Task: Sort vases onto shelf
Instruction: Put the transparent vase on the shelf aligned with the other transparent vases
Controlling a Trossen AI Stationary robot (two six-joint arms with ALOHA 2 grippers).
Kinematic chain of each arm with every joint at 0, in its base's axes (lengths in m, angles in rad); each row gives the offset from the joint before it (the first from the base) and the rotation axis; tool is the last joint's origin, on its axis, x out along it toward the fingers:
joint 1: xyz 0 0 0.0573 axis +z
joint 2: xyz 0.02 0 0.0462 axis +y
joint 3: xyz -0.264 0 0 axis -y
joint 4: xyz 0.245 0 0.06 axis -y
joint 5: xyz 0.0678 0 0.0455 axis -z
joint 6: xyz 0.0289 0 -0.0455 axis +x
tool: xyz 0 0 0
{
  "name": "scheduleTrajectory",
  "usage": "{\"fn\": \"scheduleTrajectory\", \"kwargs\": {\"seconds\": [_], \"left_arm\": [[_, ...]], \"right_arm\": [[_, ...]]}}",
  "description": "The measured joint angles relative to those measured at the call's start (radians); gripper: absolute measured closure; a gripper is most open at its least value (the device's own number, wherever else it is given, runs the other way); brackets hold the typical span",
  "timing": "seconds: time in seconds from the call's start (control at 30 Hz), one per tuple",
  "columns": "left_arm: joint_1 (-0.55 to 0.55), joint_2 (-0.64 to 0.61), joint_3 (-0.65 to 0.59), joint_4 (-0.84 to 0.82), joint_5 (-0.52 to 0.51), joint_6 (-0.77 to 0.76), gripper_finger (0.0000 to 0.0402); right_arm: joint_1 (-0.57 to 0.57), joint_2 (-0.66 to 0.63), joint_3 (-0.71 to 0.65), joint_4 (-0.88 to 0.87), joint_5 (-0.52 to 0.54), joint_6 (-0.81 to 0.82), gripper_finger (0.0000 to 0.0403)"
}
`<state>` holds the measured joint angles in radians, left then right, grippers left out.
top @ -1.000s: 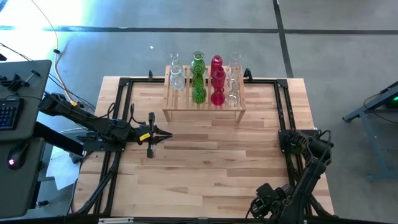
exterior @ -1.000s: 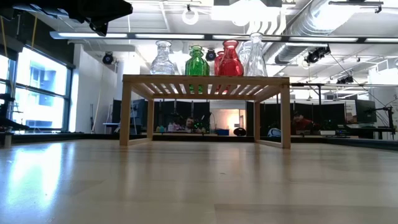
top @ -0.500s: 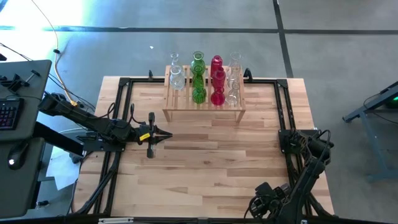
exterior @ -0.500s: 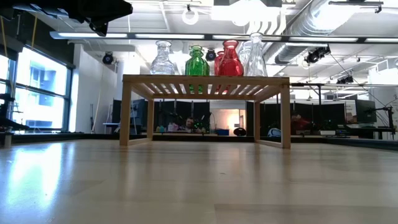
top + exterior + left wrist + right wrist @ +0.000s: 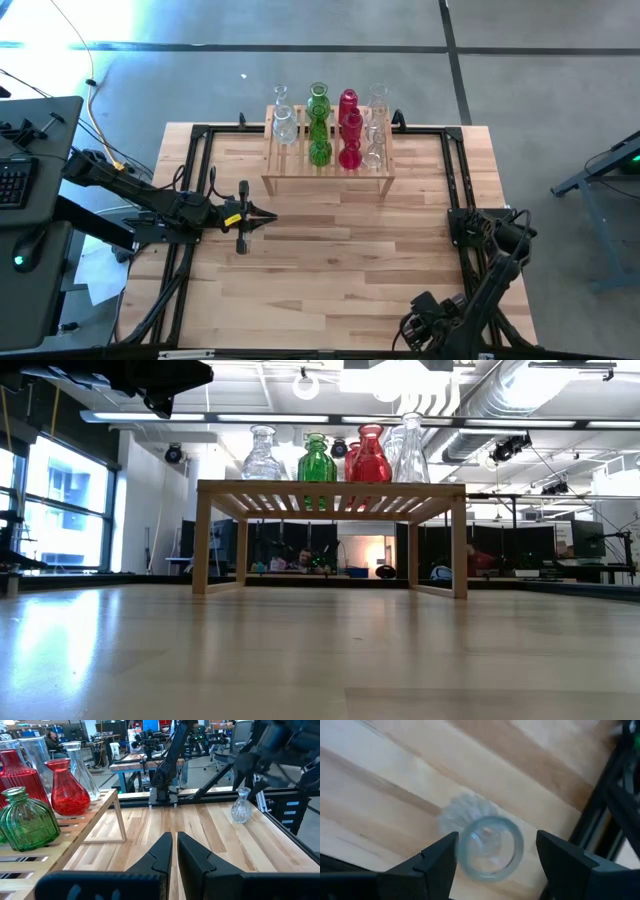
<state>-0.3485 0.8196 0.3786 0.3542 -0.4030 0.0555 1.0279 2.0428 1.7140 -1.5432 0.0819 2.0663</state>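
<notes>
We see right arm [image 5: 478, 300] folded lower at near right table corner; its wrist end [image 5: 432, 327] shifted slightly left and nearer since a second ago. Small light on equipment at far left edge [image 5: 20, 261] now green, was red. In low view, person behind shelf [image 5: 470, 557] moved a little. We note no other change.

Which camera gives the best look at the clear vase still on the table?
The left wrist view: the clear vase stands upright in full profile. The right wrist view looks down on its mouth between the open right gripper. High and low views don't show it.
</notes>
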Motion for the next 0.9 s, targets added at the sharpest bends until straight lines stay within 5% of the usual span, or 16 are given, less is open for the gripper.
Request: {"fn": "scheduleTrajectory", "kwargs": {"seconds": [0.1, 0.33, 0.5, 0.9], "left_arm": [[0.0, 0.0, 0.0, 0.001, 0.0, 0.0, 0.0382], [0.0, 0.0, 0.0, 0.002, 0.0, -0.002, 0.0382], [0.0, 0.0, 0.0, 0.002, 0.0, -0.002, 0.0382], [0.0, 0.0, 0.0, 0.002, 0.029, -0.003, 0.0383]], "right_arm": [[-0.002, 0.0, -0.055, 0.061, -0.073, -0.051, 0.0158], [-0.019, -0.005, -0.066, 0.069, -0.047, -0.111, 0.0221], [-0.021, -0.006, -0.066, 0.044, 0.001, -0.129, 0.0264], [-0.029, -0.007, -0.066, 0.034, 0.217, -0.231, 0.0293]]}}
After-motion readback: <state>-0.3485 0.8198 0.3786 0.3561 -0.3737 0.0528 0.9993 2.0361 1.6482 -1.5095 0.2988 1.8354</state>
